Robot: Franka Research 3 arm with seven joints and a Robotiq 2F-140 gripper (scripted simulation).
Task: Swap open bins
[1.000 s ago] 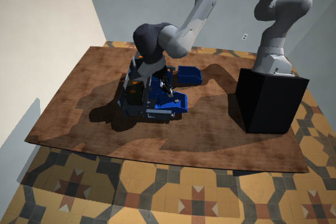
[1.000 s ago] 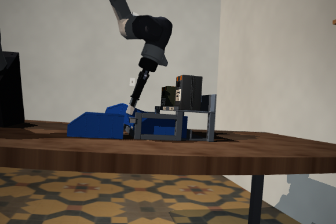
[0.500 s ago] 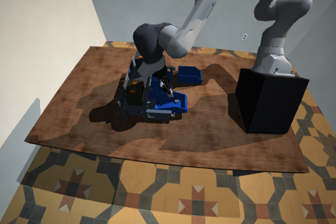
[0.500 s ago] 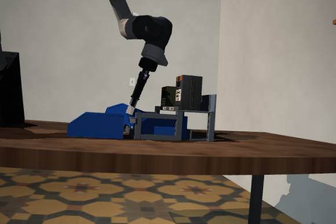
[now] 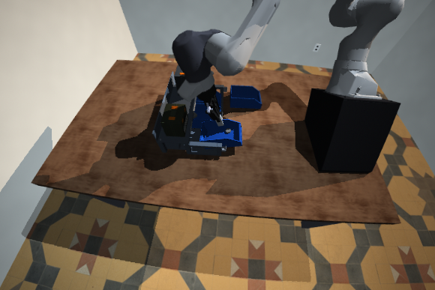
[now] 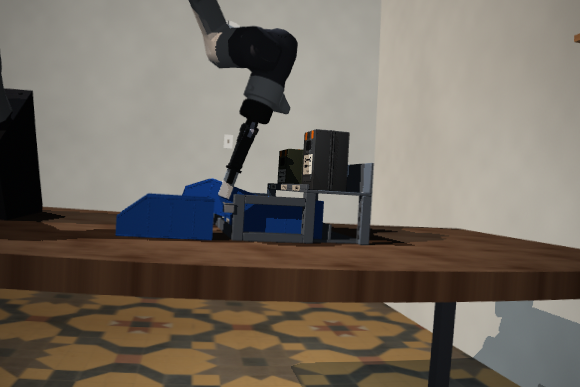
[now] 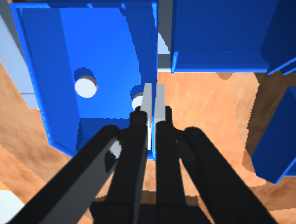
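My gripper [image 5: 221, 124] [image 6: 226, 190] [image 7: 154, 96] is shut on one side wall of the blue bin with parts [image 5: 215, 135] [image 6: 200, 188] [image 7: 100, 40]. That bin is tilted, its front end higher and sticking out past the shelf's front; its rear end reaches toward its place and is partly hidden. Two round white parts [image 7: 86, 87] show inside; a pale piece beside the fingers is partly hidden. The empty blue bin [image 5: 244, 97] [image 6: 165, 218] [image 7: 277, 140] stands on its base on the table, in front of the shelf [image 5: 206, 145] [image 6: 310, 216] and apart from it.
Another blue bin [image 7: 215, 35] sits on the shelf beside the held bin, a narrow gap between them. Dark boxes [image 5: 174, 121] [image 6: 327, 158] stand on the shelf's upper board, close to the wrist. The black pedestal [image 5: 349, 132] stands at the robot's side of the table.
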